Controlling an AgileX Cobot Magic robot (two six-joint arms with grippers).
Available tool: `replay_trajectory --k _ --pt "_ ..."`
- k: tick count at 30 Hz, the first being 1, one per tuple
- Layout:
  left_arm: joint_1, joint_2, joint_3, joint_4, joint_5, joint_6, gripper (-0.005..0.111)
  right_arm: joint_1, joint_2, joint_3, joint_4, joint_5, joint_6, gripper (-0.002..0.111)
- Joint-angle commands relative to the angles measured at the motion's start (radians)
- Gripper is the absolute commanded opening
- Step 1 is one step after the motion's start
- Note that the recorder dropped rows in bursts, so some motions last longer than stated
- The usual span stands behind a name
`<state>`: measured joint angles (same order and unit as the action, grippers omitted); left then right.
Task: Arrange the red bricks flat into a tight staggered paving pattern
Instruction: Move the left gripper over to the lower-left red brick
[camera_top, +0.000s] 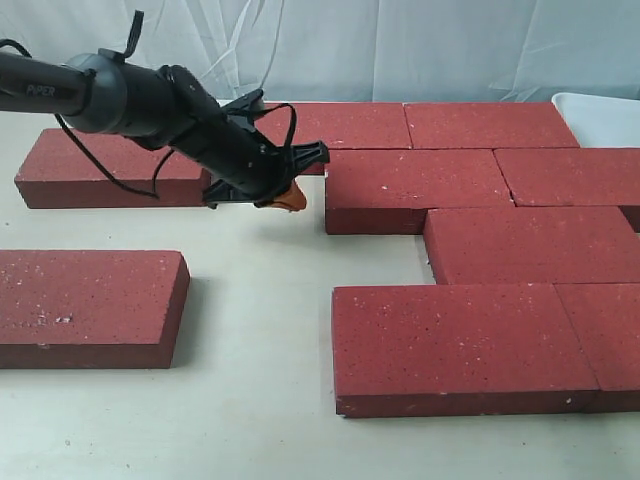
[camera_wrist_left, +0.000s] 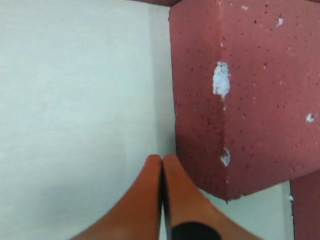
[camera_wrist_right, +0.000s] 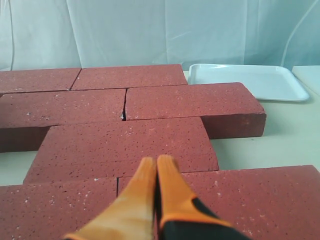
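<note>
Several dark-red bricks lie flat on the table. A staggered group fills the right side, among them one brick (camera_top: 418, 188) in the second row and a front brick (camera_top: 455, 345). Two loose bricks lie to the left, one at the back (camera_top: 105, 168) and one at the front (camera_top: 85, 305). My left gripper (camera_top: 290, 200) is shut and empty, its orange tips low beside the left end of the second-row brick (camera_wrist_left: 240, 95). In its wrist view the left gripper (camera_wrist_left: 162, 159) sits right next to that brick's end face. My right gripper (camera_wrist_right: 156, 161) is shut and empty above the paved bricks (camera_wrist_right: 125, 147).
A white tray (camera_top: 600, 115) stands at the back right, past the bricks, and shows as the white tray (camera_wrist_right: 247, 80) in the right wrist view. A pale curtain hangs behind the table. Bare tabletop (camera_top: 260, 320) lies between the loose left bricks and the paved group.
</note>
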<state>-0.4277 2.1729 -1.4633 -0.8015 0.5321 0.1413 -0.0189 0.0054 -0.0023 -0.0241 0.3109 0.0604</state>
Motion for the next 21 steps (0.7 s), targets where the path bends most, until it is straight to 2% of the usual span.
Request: replay_trajectory --k 1,21 --pt "0.007 -0.062 -0.002 0.059 0.06 -0.004 0.0 0.001 -0.005 0.002 0.0 -0.007 -0.004 -0.001" --pt "0.007 -0.349 -0.002 0.558 0.382 -0.051 0.0 0.001 -0.005 0.002 0.0 -0.007 -0.004 -0.001"
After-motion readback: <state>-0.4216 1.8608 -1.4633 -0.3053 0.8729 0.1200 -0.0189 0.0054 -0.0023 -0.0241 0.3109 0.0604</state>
